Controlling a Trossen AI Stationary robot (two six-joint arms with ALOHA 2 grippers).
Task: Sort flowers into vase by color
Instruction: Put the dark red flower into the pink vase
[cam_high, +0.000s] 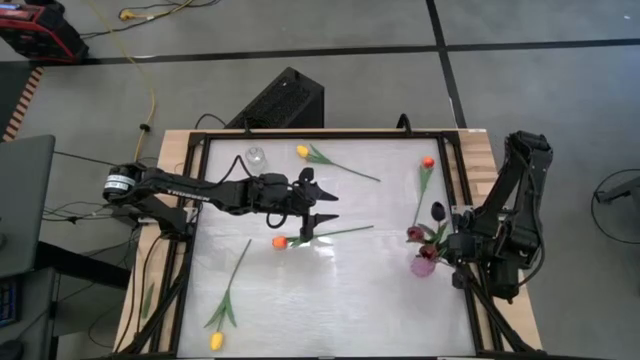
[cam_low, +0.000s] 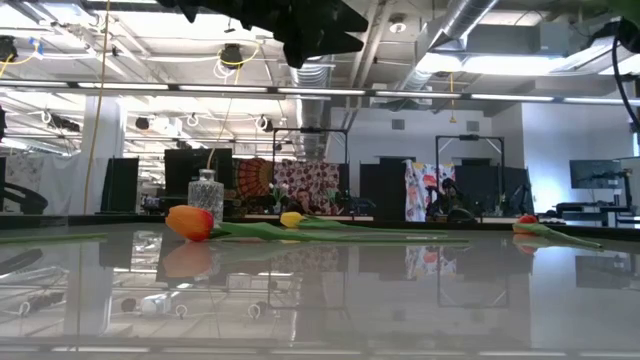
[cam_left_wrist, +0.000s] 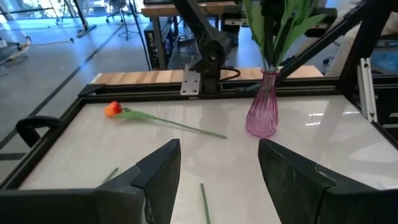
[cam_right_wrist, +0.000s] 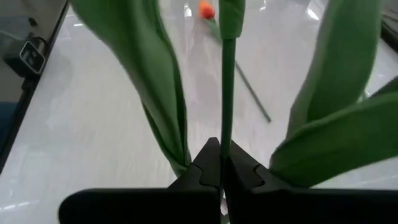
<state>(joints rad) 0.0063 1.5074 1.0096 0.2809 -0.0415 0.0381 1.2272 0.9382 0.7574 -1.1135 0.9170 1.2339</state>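
My left gripper (cam_high: 314, 203) hovers open above mid-table. Under it lies the stem of an orange tulip (cam_high: 280, 242), whose stem also shows in the left wrist view (cam_left_wrist: 204, 199). My right gripper (cam_right_wrist: 219, 163) is shut on a green stem beside the pink vase (cam_high: 424, 264), which holds dark maroon tulips (cam_high: 415, 235). Lying flat on the table are a yellow tulip (cam_high: 302, 151) at the far side, an orange-red tulip (cam_high: 428, 162) at the right and another yellow tulip (cam_high: 215, 341) near the front left. A clear glass vase (cam_high: 256, 157) stands at the far left. My right gripper pinches one thin green tulip stem (cam_right_wrist: 225, 124) between its two shut fingers, which lie across it. The stem runs straight on past the fingertips, with broad leaves (cam_right_wrist: 155, 81) on both sides. Its head and its lower end lie outside the right wrist view.
A black frame (cam_high: 190, 230) borders the glossy white table top. A dark box (cam_high: 285, 100) sits beyond the far edge. Bare table surface lies at the near middle (cam_high: 340, 300). The pink vase (cam_left_wrist: 262, 112) stands straight ahead of my left gripper (cam_left_wrist: 217, 168).
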